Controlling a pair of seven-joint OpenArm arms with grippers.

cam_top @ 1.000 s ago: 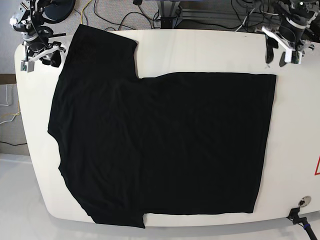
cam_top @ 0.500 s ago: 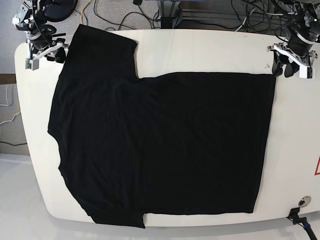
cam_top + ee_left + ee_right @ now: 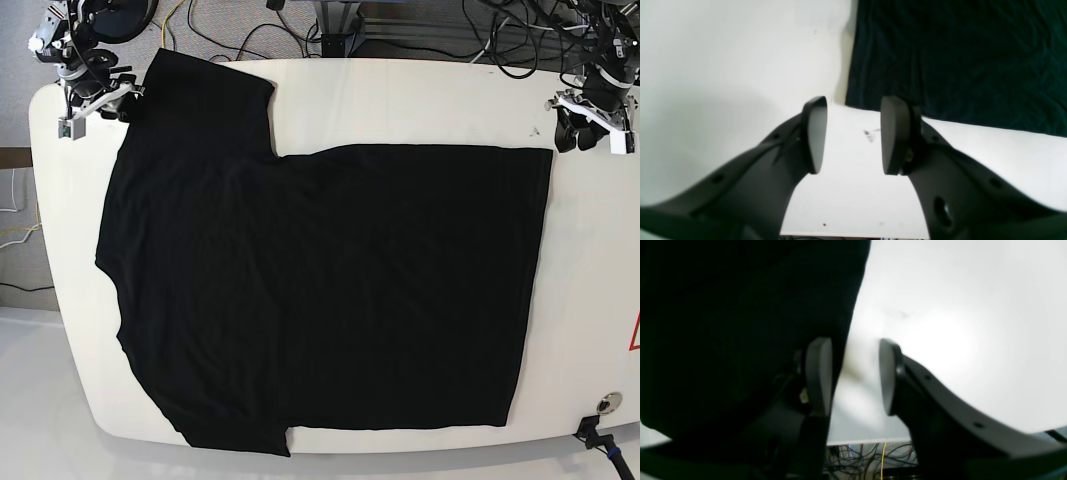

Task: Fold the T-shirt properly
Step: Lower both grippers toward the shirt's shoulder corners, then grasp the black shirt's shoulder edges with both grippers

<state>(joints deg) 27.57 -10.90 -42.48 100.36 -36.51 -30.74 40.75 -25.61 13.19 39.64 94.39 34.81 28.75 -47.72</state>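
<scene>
T-shirt lies spread flat on the white bench, plain black side up, no print showing; one sleeve toward the right gripper's end, straight hem toward the left gripper's end. Long axis of the garment runs from one gripper to the other. Left gripper hovers over bare bench with jaws parted and nothing between them; the hem corner sits just ahead of its fingertips, cloth spreading away ahead and to one side. Right gripper likewise parted and empty; it straddles the sleeve edge, one finger over the cloth, the other over bare bench. Whether that finger touches the fabric cannot be told. Judgement: right arm is already over the cloth's edge, left arm only near it. Coming move likely turns on each gripper taking its own far-edge corner, then drawing that edge across the shirt's short axis toward the near side
</scene>
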